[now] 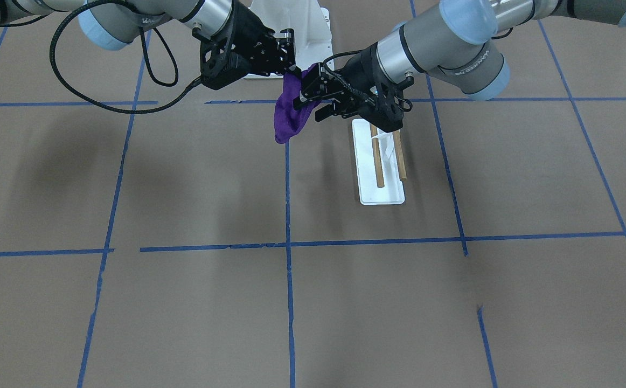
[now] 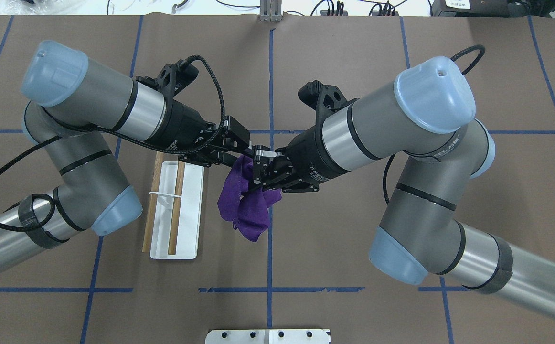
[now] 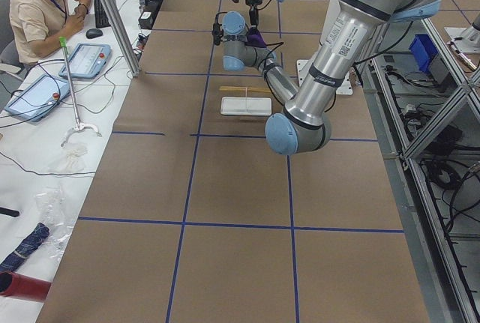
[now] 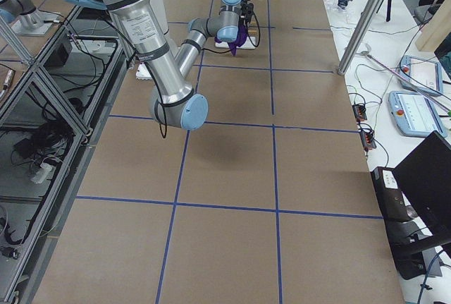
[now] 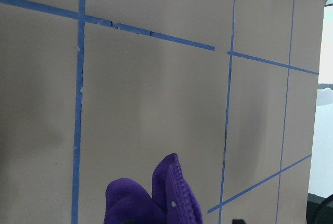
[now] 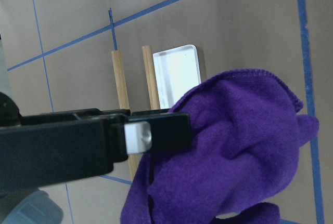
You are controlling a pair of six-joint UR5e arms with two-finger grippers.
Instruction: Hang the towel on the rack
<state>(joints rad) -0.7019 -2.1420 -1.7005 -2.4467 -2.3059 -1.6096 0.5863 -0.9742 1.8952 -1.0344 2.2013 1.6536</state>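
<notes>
Item: purple towel (image 2: 243, 203), bunched, held aloft near the table's robot-side edge, just beside the rack (image 2: 175, 210).
Holder: right gripper (image 2: 258, 169), seemingly clamped on the towel's upper edge, with the left gripper still closing; the jaws were partly hidden.
Step, as judged: carrying towel to rack, not yet draped.
Next move would call for spreading the cloth and lowering it across the dowels (image 1: 378, 161).

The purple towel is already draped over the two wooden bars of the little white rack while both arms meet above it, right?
Not quite. The purple towel is not on the rack yet. It hangs in the air beside the rack, held up where the left tool and right tool meet. The overhead exterior view shows both wooden bars bare. The arms do meet there.
</notes>
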